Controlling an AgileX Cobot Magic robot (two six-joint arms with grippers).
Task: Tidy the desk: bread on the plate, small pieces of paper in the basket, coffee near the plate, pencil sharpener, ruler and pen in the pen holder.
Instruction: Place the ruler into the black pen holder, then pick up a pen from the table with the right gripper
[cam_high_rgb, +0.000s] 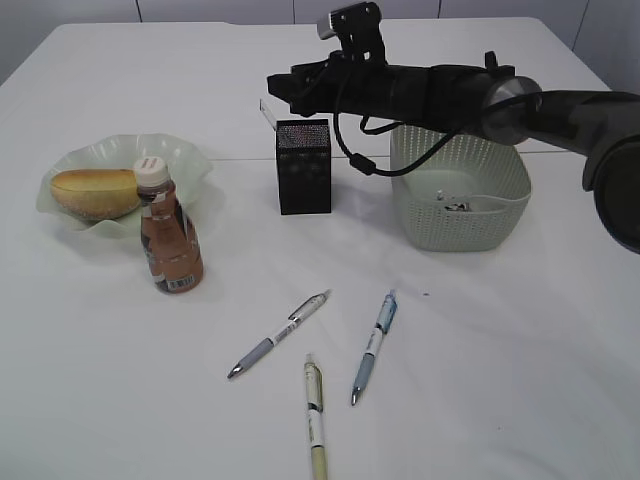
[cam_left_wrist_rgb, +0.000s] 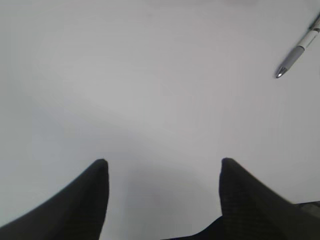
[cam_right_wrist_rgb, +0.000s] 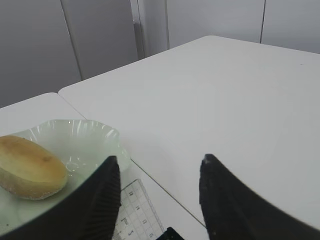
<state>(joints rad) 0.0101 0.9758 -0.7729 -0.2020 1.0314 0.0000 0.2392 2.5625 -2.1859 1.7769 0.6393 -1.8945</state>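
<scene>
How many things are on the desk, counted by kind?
Pens: 3
Bread: 1
Plate: 1
Coffee bottle: 1
Pen holder: 1
Ruler: 1
Basket: 1
Total: 9

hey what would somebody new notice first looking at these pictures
Probably the black right arm stretching in from the right above the pen holder, its jaws apart over the clear ruler that sticks out of the holder. Next, the bread lying in the wavy green plate at the left with the coffee right in front of it. Three pens lie loose on the near desk.
</scene>
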